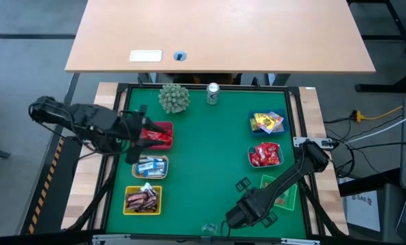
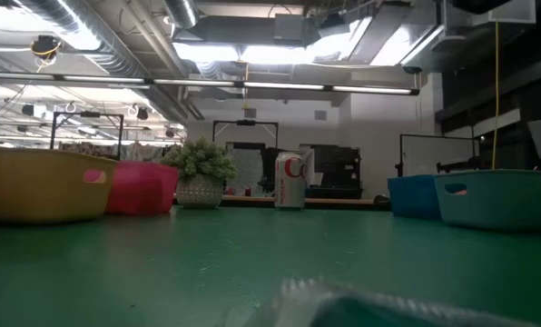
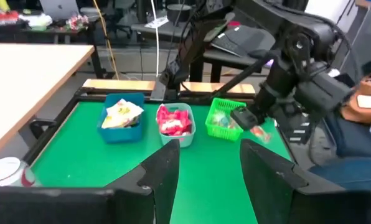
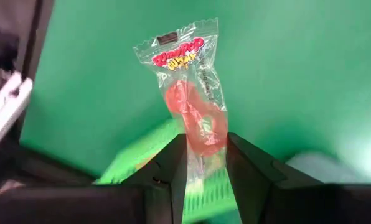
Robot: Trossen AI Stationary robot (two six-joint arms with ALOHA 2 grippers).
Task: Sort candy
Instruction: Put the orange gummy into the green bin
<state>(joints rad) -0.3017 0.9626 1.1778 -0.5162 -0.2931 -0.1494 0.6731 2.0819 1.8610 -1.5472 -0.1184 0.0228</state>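
Observation:
My right gripper (image 4: pixel 206 155) is shut on one candy (image 4: pixel 188 81), a clear packet with red lettering and a red sweet inside. From the left wrist view the gripper (image 3: pixel 251 121) hangs over the green basket (image 3: pixel 224 119) at the near right. My left gripper (image 3: pixel 204 171) is open with nothing in it, raised over the red basket (image 1: pixel 161 134) on the left. More candy fills the blue basket (image 1: pixel 266 122), the teal basket (image 1: pixel 265 155), the tan basket (image 1: pixel 152 165) and the yellow basket (image 1: pixel 143 199). My right gripper pinches the packet's one end (image 4: pixel 204 146) between its two fingers, just past the red sweet. The fingers point steeply down. The rest of the packet reaches out beyond the fingertips, lifted clear of the table and the green basket.
A spiky green ball (image 1: pixel 174 97) and a silver can (image 1: pixel 213 93) stand at the far edge of the green mat. A clear wrapper (image 1: pixel 210 228) lies near the front edge. The mat's middle (image 1: pixel 210 156) is bare.

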